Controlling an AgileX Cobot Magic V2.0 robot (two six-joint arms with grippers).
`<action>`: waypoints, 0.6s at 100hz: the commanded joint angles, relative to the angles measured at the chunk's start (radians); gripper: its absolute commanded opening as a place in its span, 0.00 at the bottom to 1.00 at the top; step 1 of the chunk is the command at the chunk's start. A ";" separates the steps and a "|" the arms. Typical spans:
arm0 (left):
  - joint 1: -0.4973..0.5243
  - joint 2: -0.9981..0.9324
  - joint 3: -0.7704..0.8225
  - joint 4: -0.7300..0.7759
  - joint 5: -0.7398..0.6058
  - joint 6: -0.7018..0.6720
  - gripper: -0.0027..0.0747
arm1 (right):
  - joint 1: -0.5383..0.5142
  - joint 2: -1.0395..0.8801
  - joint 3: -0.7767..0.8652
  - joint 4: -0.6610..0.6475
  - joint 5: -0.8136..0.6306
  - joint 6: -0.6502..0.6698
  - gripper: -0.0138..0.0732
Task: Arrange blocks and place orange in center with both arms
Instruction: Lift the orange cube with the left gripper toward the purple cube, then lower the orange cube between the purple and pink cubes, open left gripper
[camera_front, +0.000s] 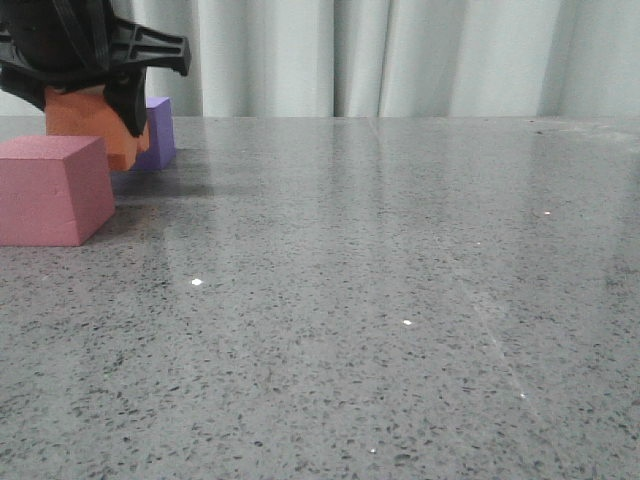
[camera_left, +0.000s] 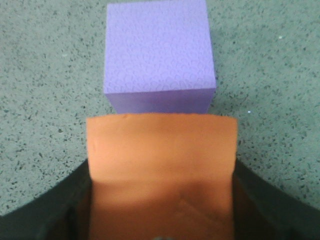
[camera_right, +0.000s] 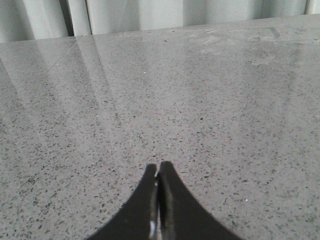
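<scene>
My left gripper is shut on the orange foam cube and holds it at the far left of the front view, between the pink cube nearer the camera and the purple cube behind. In the left wrist view the orange cube fills the space between the dark fingers, with the purple cube just beyond it on the table. My right gripper is shut and empty over bare table; it does not show in the front view.
The grey speckled table runs back to a pale curtain. All three cubes are at its far left.
</scene>
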 joint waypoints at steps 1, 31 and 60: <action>0.001 -0.026 -0.027 0.019 -0.035 -0.001 0.12 | -0.004 -0.021 -0.014 0.003 -0.085 -0.007 0.08; 0.001 0.009 -0.027 0.017 -0.012 0.000 0.12 | -0.004 -0.021 -0.014 0.003 -0.085 -0.007 0.08; 0.001 0.009 -0.027 0.048 0.021 0.005 0.12 | -0.004 -0.021 -0.014 0.003 -0.085 -0.007 0.08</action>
